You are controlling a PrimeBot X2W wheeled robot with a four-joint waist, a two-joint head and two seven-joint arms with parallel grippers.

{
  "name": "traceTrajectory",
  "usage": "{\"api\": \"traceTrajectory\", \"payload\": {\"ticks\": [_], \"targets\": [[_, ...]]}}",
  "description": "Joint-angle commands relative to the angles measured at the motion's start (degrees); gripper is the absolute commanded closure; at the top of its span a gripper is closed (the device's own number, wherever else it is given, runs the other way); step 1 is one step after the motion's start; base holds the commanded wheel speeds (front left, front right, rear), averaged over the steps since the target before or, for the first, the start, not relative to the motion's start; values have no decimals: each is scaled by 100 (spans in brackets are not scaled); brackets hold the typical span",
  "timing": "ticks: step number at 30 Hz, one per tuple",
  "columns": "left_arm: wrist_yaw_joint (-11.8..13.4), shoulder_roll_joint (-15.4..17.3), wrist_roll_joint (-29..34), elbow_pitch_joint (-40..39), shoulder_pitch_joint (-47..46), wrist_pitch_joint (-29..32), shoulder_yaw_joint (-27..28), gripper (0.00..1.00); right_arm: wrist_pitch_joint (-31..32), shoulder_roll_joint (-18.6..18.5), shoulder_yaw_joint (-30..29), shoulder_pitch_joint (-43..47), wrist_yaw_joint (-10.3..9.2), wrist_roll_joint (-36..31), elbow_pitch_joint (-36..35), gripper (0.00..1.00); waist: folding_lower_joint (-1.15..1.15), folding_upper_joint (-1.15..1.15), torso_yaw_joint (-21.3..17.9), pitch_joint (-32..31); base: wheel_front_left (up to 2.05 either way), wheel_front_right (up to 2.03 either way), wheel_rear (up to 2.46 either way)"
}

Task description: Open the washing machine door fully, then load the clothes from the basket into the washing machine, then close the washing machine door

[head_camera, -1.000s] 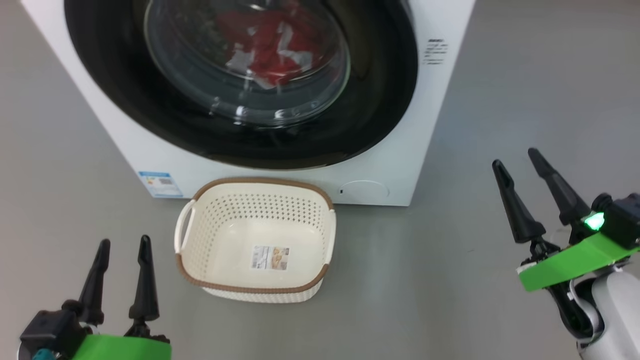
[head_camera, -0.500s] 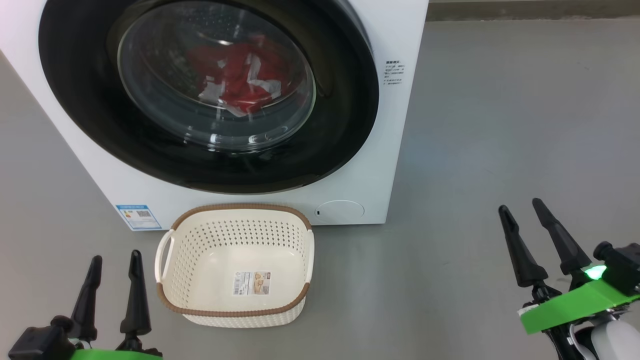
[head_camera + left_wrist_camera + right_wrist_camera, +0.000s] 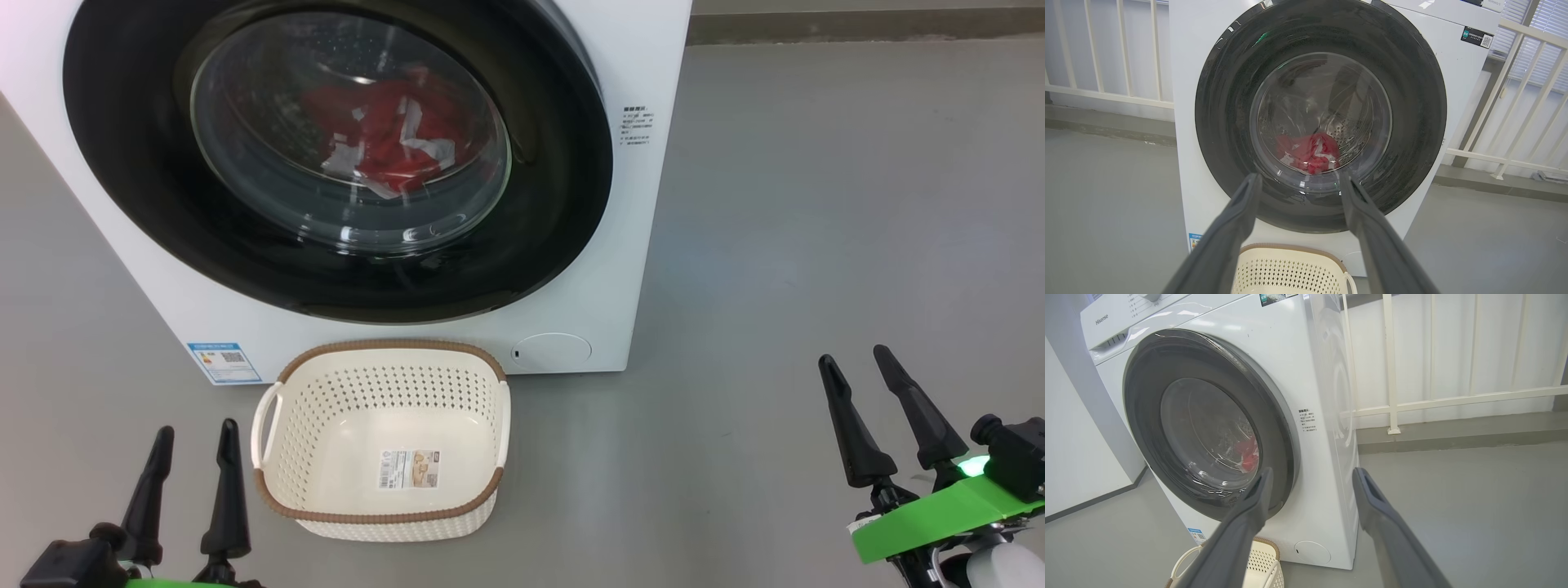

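Evidently we are at the job's end: the glossy black-rimmed washing machine door [image 3: 555,188] looks shut on the white boxy washing machine [image 3: 645,245], the soft red clothes [image 3: 384,139] lie crumpled behind its bulging glass, and the perforated cream basket [image 3: 384,348] stands empty before it. Our left gripper [image 3: 197,426] and right gripper [image 3: 852,354] hang near us, fingers spread and empty, so we judge no further move is needed.

Left hand [image 3: 198,430] and right hand [image 3: 852,357] each have two long, tapering matte black fingers [image 3: 845,425] on small black hinged bases. A bright green plate [image 3: 939,514] covers the right wrist, with a glowing green light [image 3: 971,467], a black knobbed block [image 3: 1012,457] and a pale grey forearm [image 3: 1000,567].
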Motion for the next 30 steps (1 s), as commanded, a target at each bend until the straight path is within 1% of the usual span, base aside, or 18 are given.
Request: {"api": "traceTrajectory", "payload": {"ticks": [1, 28, 29, 30], "targets": [[-17, 124, 23, -127, -108, -52, 175, 0, -26, -103, 76, -24, -15, -66, -126, 0, 0, 0, 2, 0, 0, 0, 0], [-17, 121, 14, -98, -139, -52, 148, 0, -26, -106, 116, -44, -15, -100, -95, 0, 0, 0, -35, -15, 0, 0, 0], [0, 10, -9, 18, -1, 0, -31, 100, 0, -2, 17, 0, -1, -20, 30, 100, 0, 0, -37, -12, 0, 0, 0], [0, -4, -10, 50, 1, 4, -34, 100, 1, 13, 23, 2, 0, -11, 62, 100, 0, 0, -38, -11, 0, 0, 0]]}}
